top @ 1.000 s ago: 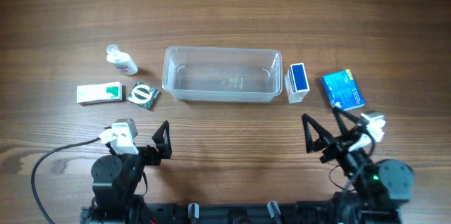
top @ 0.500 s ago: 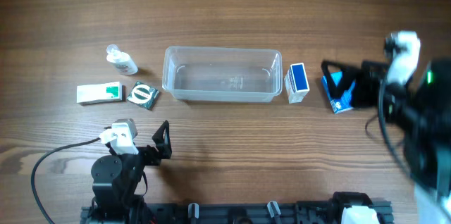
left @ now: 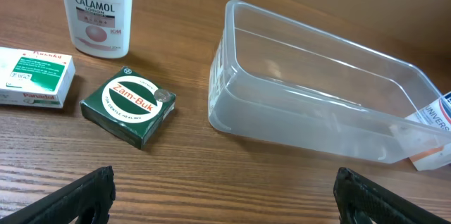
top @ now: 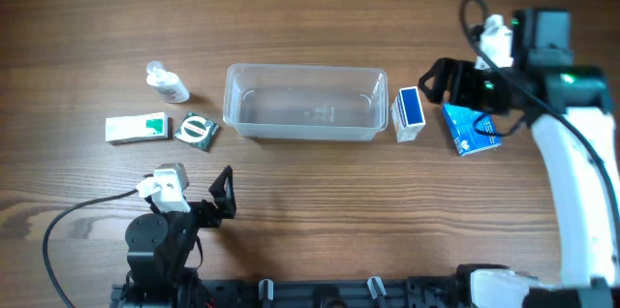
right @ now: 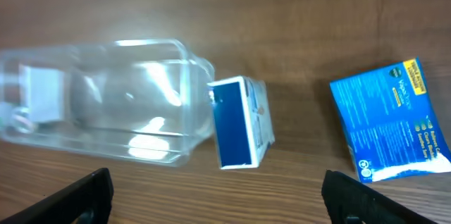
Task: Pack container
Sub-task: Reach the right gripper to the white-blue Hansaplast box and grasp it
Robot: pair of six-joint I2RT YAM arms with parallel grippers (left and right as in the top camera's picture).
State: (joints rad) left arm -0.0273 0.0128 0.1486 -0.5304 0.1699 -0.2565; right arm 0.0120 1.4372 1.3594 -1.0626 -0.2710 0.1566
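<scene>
The clear container (top: 233, 105) stands empty at mid-table; it also shows in the left wrist view (left: 282, 120) and the right wrist view (right: 158, 55). A blue-and-white box (top: 409, 113) (right: 239, 120) touches its right end. A blue packet (top: 472, 127) (right: 391, 118) lies further right. My right gripper (top: 432, 83) (right: 215, 196) is open and empty, hovering above the blue-and-white box and the packet. My left gripper (top: 225, 197) (left: 229, 199) is open and empty, low at the front left.
Left of the container lie a green Zam-Buk box (top: 196, 131) (left: 128, 106), a white-and-green box (top: 137, 129) (left: 35, 76) and a small Calamol bottle (top: 167, 83) (left: 96, 9). The right arm (top: 572, 182) spans the table's right side.
My right arm has swung from the front right up and back, and its gripper now hangs over the blue-and-white box and the blue packet. The left arm has not moved.
</scene>
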